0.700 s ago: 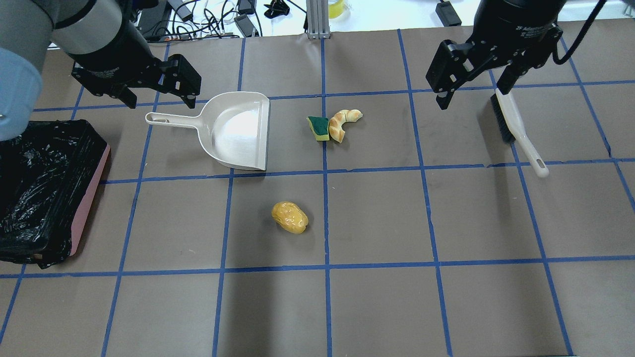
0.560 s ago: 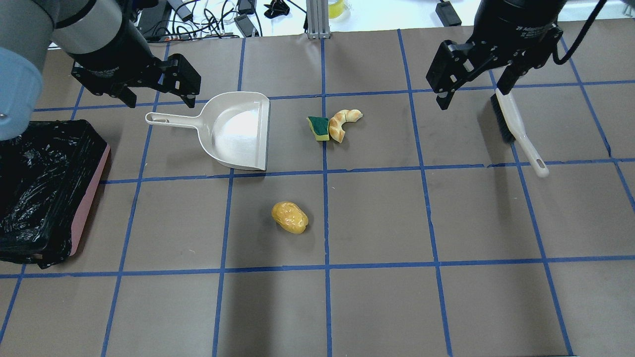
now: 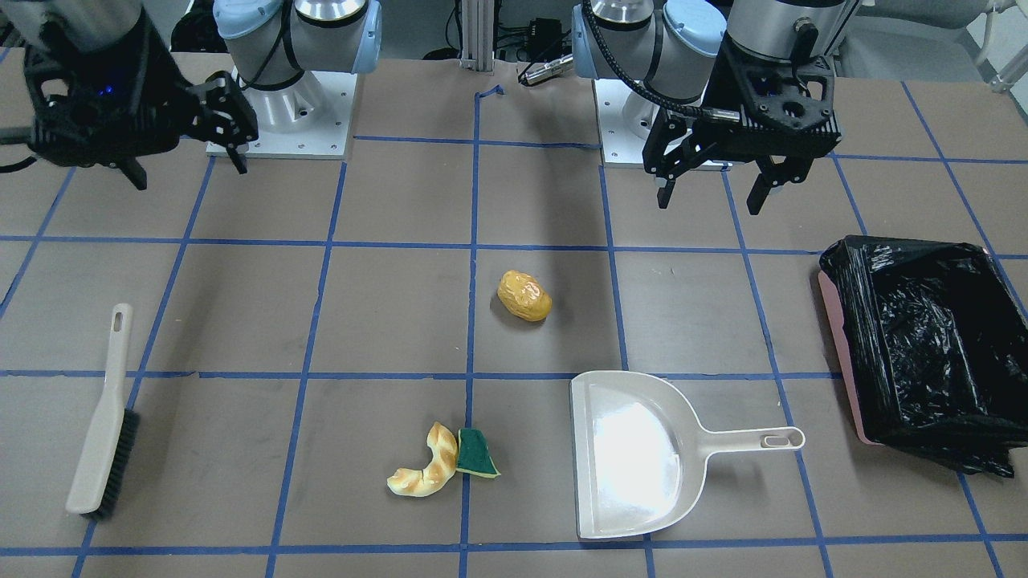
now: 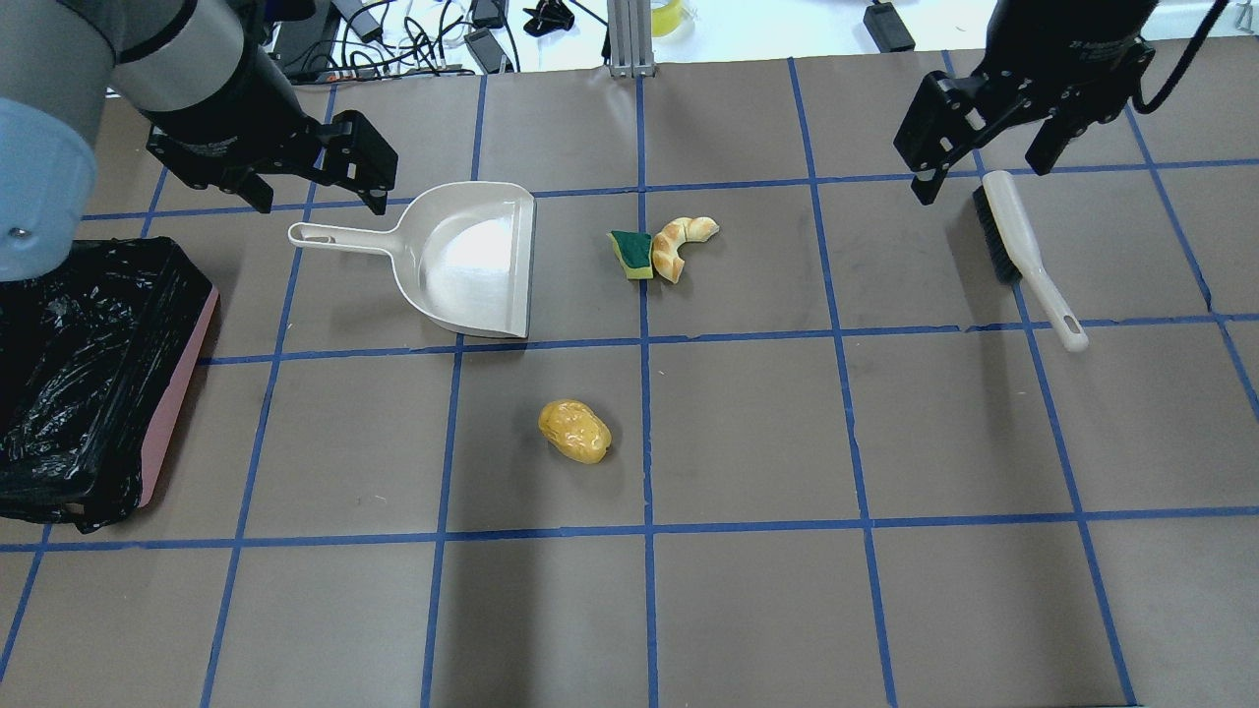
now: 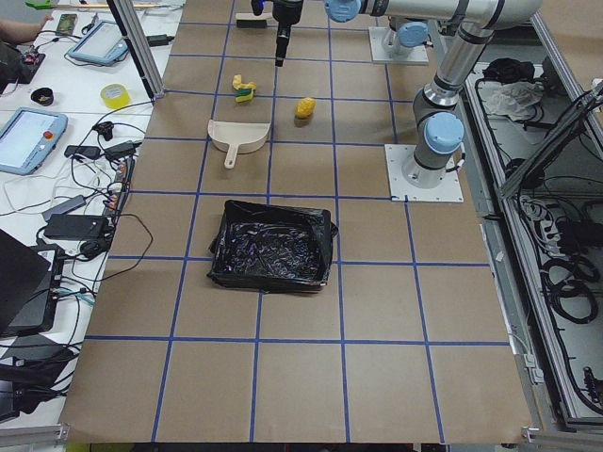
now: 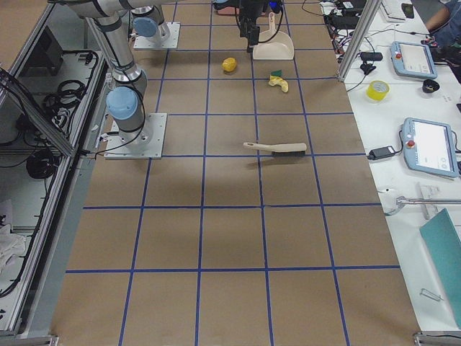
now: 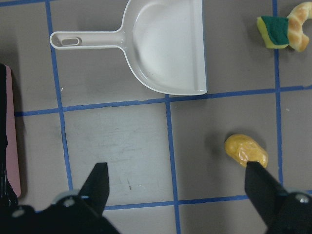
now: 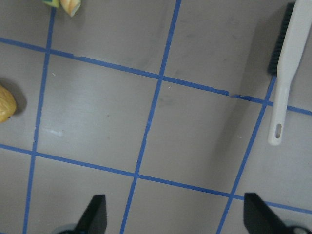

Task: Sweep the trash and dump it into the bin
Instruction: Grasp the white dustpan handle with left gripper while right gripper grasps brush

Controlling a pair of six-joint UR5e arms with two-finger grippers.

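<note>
- Sponge (image 4: 631, 254) touching croissant (image 4: 681, 244), potato (image 4: 574, 431) apart: all 3 lie off the open mouth of the dustpan (image 4: 472, 258); bin (image 4: 177, 393) lies beyond its handle.
- Left gripper (image 4: 320, 197), fingers apart, hangs near that handle; right gripper (image 4: 982, 175), fingers apart, above brush (image 4: 1023, 251). Centre on each handle before closing.

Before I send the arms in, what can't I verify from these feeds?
1. Bin: the overhead view's left edge and the front view's right edge crop it. The left side view shows it whole, but too small and glossy to tell whether anything lies inside.
2. Sponge wedge and croissant piece: the right wrist view's top edge cuts both off.
3. Potato lump: that view's left edge cuts it.
</note>
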